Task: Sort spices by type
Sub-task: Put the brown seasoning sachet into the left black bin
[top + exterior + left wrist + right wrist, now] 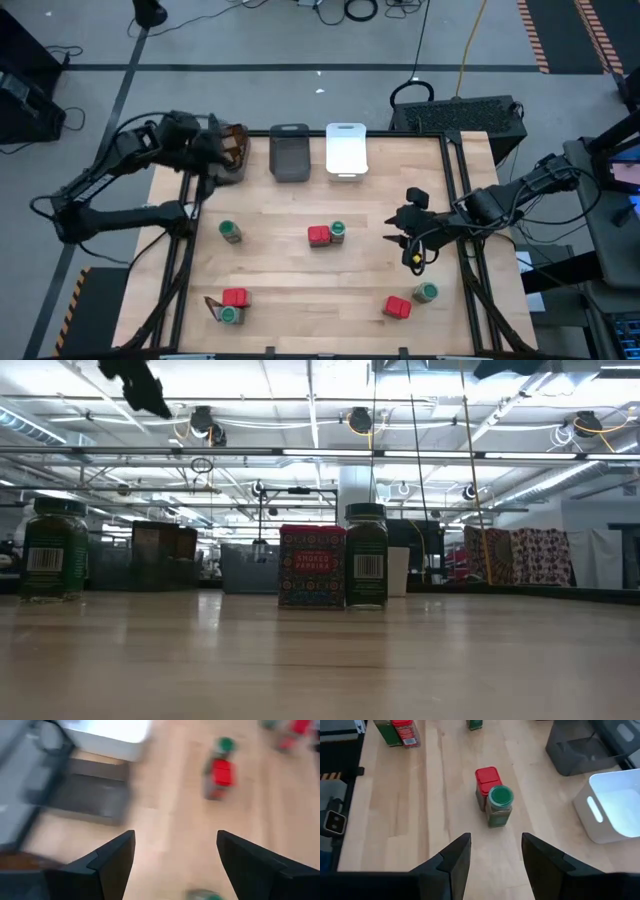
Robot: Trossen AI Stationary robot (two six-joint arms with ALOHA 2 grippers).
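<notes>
Spices stand scattered on the wooden counter (300,285), and sorting is clearly not finished. In the middle, a red tin (318,236) touches a green-lidded jar (338,232). Another jar (231,232) stands alone toward the left edge. Near the front left corner a red tin (235,297), a jar (230,315) and a flat brown packet (213,306) are crowded together, and near the front right a red tin (397,307) stands just beside a jar (425,293).

Along the far edge there are three bins: a dark grey bin (290,152) in the middle, a white bin (346,149) beside it, and a third bin (232,150) at the far left corner, which seems to hold something brown, though the arm partly covers it.

The left gripper (212,158) hangs over that corner bin with fingers apart and nothing between them. The right gripper (492,852) waits above the right side of the counter, also spread and empty, facing the middle pair.

Jars look rigid, probably glass, so smooth and a bit heavy; I would grasp one across the body under the lid. Tins are stiff and light, and flat sides suit the fingers. The packet is soft and thin, and best pinched at an edge.
</notes>
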